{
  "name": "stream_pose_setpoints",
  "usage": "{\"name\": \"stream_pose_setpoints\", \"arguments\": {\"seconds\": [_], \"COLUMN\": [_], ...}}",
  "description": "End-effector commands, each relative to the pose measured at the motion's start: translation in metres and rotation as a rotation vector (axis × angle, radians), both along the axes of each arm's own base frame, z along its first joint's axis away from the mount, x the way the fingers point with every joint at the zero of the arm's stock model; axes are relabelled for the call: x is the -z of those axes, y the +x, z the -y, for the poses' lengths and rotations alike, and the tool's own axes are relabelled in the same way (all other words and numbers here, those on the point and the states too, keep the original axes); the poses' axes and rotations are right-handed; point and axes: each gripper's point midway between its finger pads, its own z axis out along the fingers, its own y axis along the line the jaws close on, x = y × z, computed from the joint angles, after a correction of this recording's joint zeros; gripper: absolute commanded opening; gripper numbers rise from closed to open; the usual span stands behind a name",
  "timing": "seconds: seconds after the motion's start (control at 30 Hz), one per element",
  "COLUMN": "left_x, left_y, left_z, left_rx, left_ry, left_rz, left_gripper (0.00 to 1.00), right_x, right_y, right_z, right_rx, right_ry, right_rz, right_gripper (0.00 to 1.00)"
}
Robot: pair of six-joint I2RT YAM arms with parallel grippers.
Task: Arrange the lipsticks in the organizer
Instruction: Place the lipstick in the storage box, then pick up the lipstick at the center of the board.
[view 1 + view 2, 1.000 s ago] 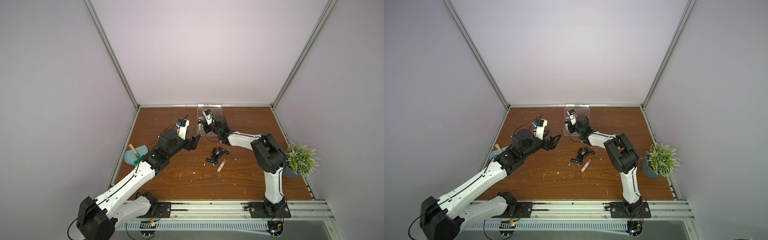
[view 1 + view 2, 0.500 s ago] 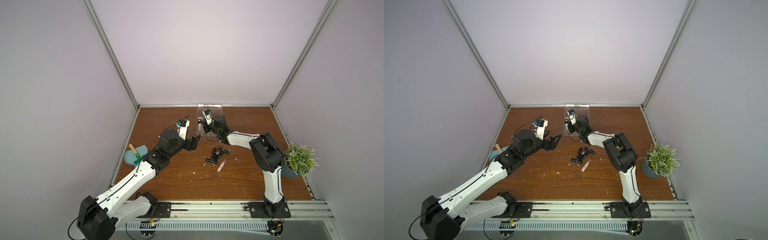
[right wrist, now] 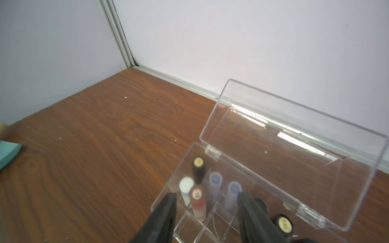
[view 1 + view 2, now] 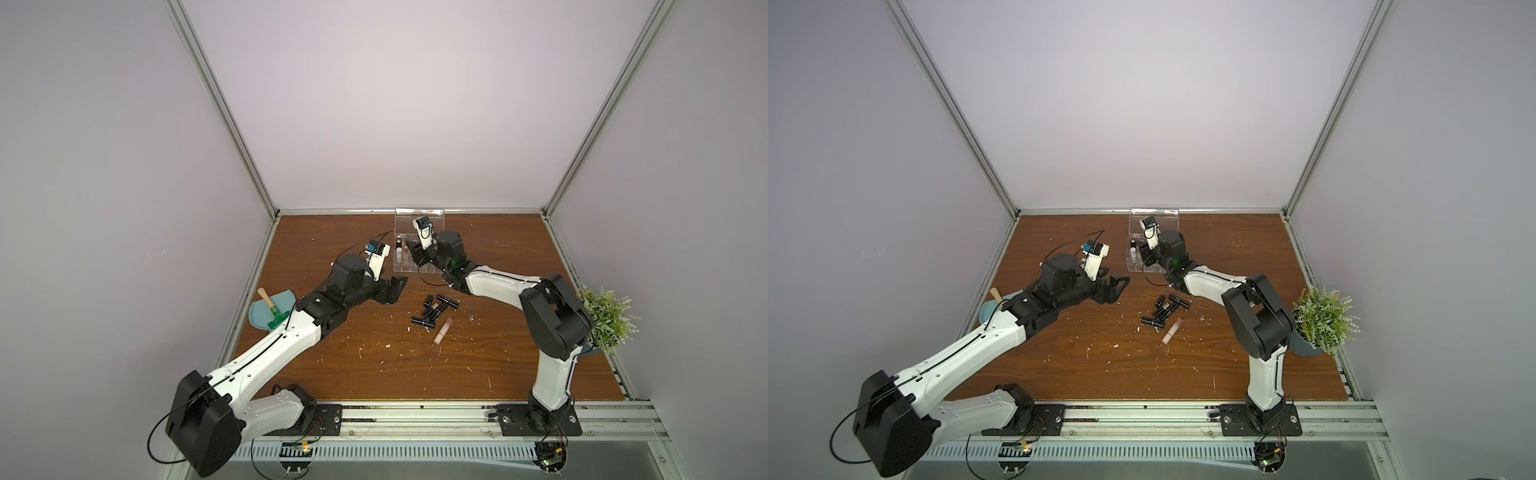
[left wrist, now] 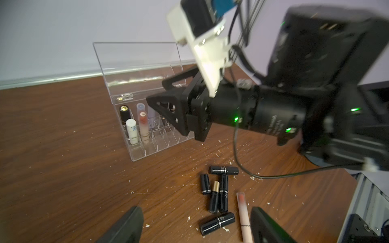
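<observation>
Hanging over organizer [image 5: 147, 149], right hand [image 3: 206, 194] beside lipsticks [image 3: 197, 202].

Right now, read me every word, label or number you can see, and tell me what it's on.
Nothing reads clearly.
White lipstick in the organizer: blue lettering, blurred.
Beige-pink lipstick on the table: dark print, too small.
Right arm's wrist: white print, blurred.

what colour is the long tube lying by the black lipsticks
Beige-pink tube, reddish at one end; left wrist view.
</observation>
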Motion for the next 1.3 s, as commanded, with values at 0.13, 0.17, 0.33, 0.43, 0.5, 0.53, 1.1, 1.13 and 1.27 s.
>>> {"name": "stream_pose_setpoints", "arguments": {"seconds": [0.13, 0.17, 0.33, 0.43, 0.5, 0.53, 1.1, 1.13, 1.27], "left_x": [0.085, 0.089, 0.110, 0.129, 0.142, 0.147, 0.169, 0.170, 0.181], "left_y": [-0.030, -0.031, -0.036, -0.039, -0.037, -0.037, -0.043, -0.045, -0.049], "left_z": [0.041, 0.043, 0.042, 0.042, 0.041, 0.042, 0.081, 0.082, 0.078], "left_rx": [0.171, 0.178, 0.194, 0.192, 0.189, 0.193, 0.326, 0.330, 0.336], "left_ry": [0.247, 0.256, 0.321, 0.389, 0.436, 0.450, 0.557, 0.559, 0.579], "left_rz": [-0.222, -0.228, -0.237, -0.242, -0.246, -0.249, -0.208, -0.210, -0.229], "left_gripper": [0.80, 0.80, 0.80, 0.80, 0.80, 0.80, 0.74, 0.73, 0.73], "right_x": [-0.098, -0.100, -0.107, -0.110, -0.113, -0.113, -0.107, -0.107, -0.108], "right_y": [-0.027, -0.031, -0.056, -0.067, -0.071, -0.072, -0.073, -0.073, -0.073], "right_z": [0.061, 0.071, 0.128, 0.148, 0.155, 0.156, 0.166, 0.166, 0.167], "right_rx": [0.070, 0.076, 0.119, 0.139, 0.146, 0.145, 0.144, 0.142, 0.140], "right_ry": [0.143, 0.161, 0.259, 0.281, 0.289, 0.292, 0.309, 0.310, 0.315], "right_rz": [0.057, 0.048, 0.010, 0.011, 0.014, 0.012, -0.015, -0.017, -0.019], "right_gripper": [0.53, 0.53, 0.53, 0.52, 0.52, 0.52, 0.50, 0.50, 0.49]}}
